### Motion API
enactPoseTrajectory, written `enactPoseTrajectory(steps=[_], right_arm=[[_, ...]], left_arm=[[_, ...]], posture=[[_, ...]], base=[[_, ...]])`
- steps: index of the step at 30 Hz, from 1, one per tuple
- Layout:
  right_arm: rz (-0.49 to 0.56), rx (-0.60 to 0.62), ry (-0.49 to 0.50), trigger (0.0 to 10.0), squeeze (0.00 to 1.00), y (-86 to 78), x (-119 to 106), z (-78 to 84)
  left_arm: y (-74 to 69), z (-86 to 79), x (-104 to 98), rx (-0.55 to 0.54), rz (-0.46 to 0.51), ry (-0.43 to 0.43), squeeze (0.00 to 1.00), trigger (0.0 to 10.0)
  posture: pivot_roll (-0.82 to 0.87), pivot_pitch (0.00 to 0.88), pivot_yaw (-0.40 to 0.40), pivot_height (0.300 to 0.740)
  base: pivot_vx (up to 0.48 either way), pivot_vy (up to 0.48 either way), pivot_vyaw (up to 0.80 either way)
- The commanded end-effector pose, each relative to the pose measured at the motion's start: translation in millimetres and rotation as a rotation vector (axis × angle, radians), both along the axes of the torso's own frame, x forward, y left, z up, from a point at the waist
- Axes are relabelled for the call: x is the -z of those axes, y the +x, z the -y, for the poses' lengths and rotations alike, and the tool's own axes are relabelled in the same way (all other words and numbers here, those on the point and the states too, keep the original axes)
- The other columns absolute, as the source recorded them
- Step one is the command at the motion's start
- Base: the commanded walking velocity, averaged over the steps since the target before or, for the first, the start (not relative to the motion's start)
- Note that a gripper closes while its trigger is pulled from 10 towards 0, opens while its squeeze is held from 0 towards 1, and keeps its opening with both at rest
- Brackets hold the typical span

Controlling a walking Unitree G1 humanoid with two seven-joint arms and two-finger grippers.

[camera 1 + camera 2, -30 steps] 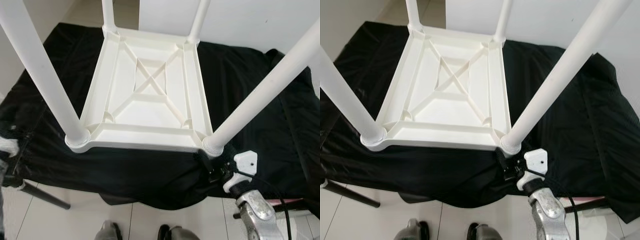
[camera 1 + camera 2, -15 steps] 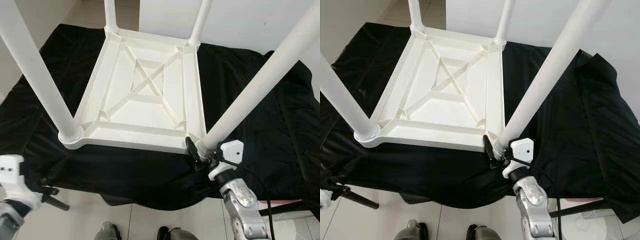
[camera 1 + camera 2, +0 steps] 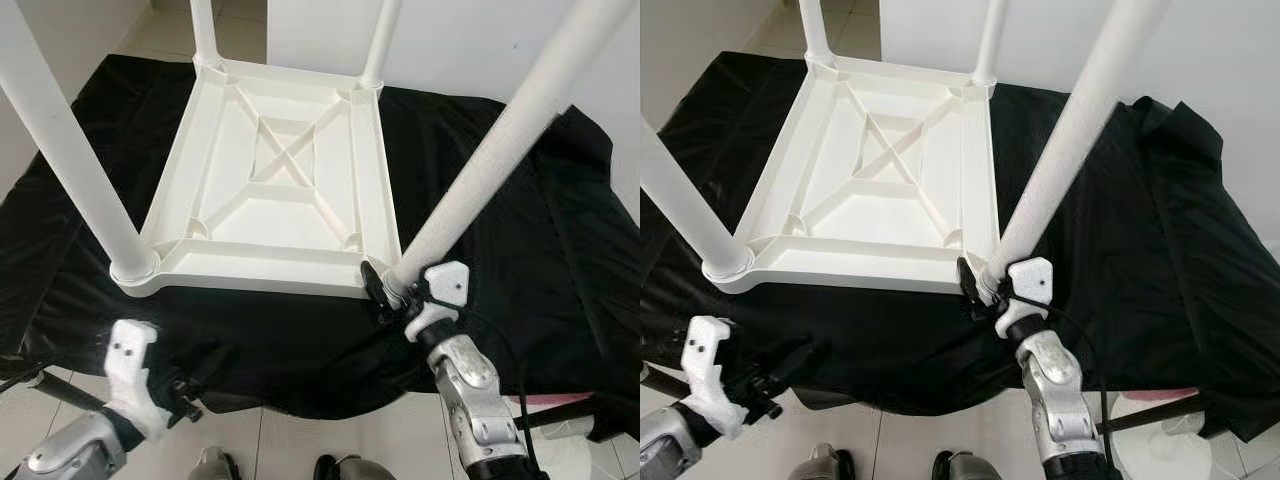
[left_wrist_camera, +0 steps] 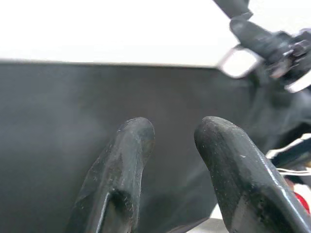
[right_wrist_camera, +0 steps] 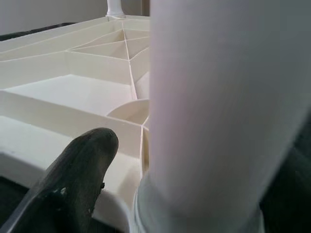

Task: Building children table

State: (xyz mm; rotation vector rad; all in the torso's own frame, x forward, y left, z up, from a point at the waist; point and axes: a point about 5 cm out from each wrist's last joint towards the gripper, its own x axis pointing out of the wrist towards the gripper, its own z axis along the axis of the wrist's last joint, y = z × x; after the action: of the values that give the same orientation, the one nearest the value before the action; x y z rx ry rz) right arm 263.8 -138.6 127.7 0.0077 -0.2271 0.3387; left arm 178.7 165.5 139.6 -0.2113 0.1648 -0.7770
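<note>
The white children's table lies upside down on a black cloth, its four legs pointing up. My right gripper is at the base of the near right leg. Its fingers straddle the leg's collar, and the right wrist view shows a gap between one finger and the leg, so it is open. My left gripper is low at the front left, below the near left leg. It is open against the cloth's hanging front, holding nothing.
A white wall stands close behind the table. Black stand legs reach out over the tiled floor at lower left and lower right. My feet are at the cloth's front edge.
My right gripper has moved up and forward to the base of the near right leg. My left arm has come down into view at the lower left. The camera has shifted slightly.
</note>
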Motion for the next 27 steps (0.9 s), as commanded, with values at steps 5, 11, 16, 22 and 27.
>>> enactPoseTrajectory(steps=[5, 11, 16, 22, 27], right_arm=[[0.031, 0.022, 0.015, 10.0, 0.00, -15.5, -8.2, 3.6], [0.070, 0.144, 0.004, 10.0, 0.00, -24.6, -18.5, 18.1], [0.106, 0.210, 0.001, 10.0, 0.00, -25.9, -31.4, 22.7], [0.159, 0.258, 0.011, 10.0, 0.00, -23.4, -50.9, 19.1], [0.177, 0.260, 0.025, 10.0, 0.00, -22.3, -58.4, 14.9]], left_arm=[[0.3, 31.0, -10.6, 0.042, 0.070, -0.020, 0.00, 10.0], [16.3, 40.7, -29.4, -0.088, 0.156, -0.094, 0.00, 10.0], [25.4, 47.0, -39.2, -0.144, 0.222, -0.103, 0.00, 10.0], [38.6, 55.0, -52.7, -0.229, 0.312, -0.102, 0.00, 10.0], [44.0, 57.0, -57.6, -0.259, 0.341, -0.098, 0.00, 10.0]], posture=[[0.08, 0.120, -0.083, 0.740], [0.06, 0.127, -0.080, 0.740], [0.04, 0.126, -0.069, 0.740], [0.03, 0.113, -0.065, 0.740], [0.02, 0.107, -0.066, 0.740]], base=[[0.000, 0.000, 0.00], [0.000, 0.000, 0.00], [0.000, 0.000, 0.00], [0.000, 0.000, 0.00], [0.000, 0.000, 0.00]])
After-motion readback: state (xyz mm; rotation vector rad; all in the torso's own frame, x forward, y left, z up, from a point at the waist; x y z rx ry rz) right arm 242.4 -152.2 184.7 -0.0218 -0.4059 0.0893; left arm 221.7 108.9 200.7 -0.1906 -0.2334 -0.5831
